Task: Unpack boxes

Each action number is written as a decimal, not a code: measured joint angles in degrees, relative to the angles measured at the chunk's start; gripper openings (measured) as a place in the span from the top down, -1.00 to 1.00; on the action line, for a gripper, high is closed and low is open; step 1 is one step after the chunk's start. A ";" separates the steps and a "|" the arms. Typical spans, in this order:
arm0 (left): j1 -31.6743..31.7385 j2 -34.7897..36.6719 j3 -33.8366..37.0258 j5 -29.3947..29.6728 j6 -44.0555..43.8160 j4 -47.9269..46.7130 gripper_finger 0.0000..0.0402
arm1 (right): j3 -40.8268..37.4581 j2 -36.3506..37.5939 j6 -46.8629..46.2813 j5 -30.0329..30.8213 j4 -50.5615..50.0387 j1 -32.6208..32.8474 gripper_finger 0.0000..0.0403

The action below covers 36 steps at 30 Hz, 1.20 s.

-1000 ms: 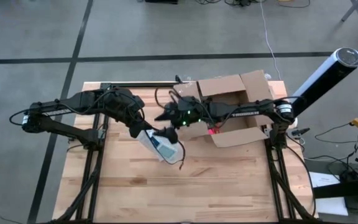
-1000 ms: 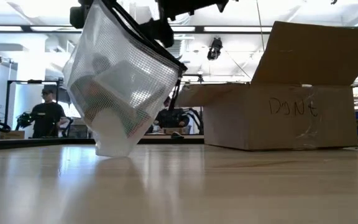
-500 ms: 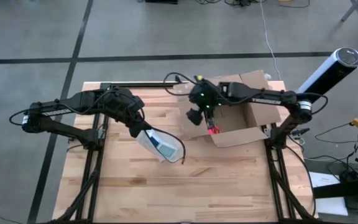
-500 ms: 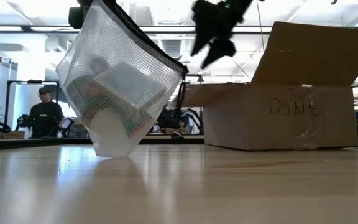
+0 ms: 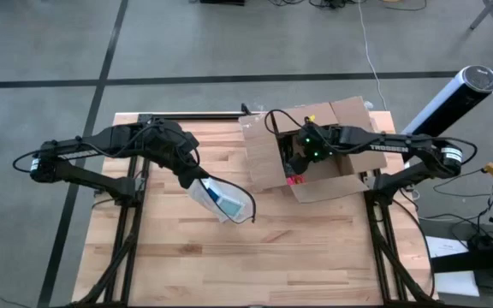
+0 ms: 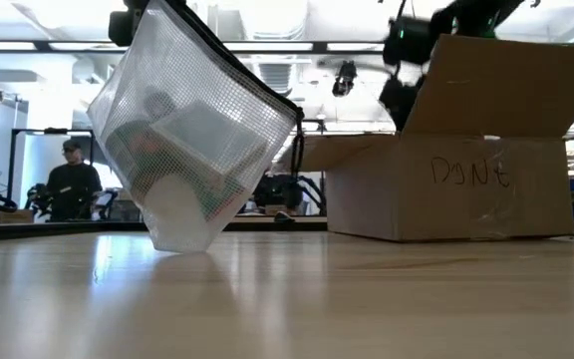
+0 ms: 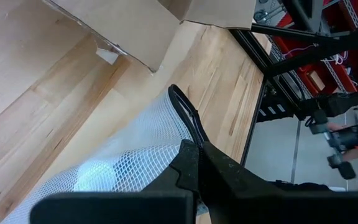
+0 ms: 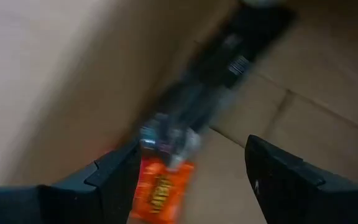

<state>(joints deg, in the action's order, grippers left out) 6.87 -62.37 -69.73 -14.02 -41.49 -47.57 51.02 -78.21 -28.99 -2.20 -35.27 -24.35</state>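
Right gripper inside cardboard box

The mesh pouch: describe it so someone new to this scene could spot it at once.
On the wooden table, left of the open cardboard box, the left claw is shut on a pouch's dark zip edge. This mesh pouch hangs tilted, one corner on the tabletop: white netting, contents showing through.
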 joint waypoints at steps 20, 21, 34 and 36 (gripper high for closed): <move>0.00 0.00 0.00 -0.45 -2.34 0.04 1.00 | 10.05 -23.76 3.49 -14.73 3.98 -2.81 -0.14; 0.00 -0.01 0.00 -0.46 -2.40 0.04 1.00 | 10.54 -23.57 3.67 -14.45 3.65 -2.81 -0.01; 0.00 -0.04 0.00 -0.46 -1.33 0.04 1.00 | 17.94 -17.76 7.17 -14.63 -7.71 -2.77 0.99; 0.00 -0.04 0.00 -0.46 -1.07 0.02 1.00 | 18.68 -15.47 6.97 -16.07 -9.43 -2.79 0.99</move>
<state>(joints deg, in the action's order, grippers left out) 6.87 -62.41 -69.73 -14.48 -42.57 -47.55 69.70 -93.68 -22.02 -18.27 -44.70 -27.14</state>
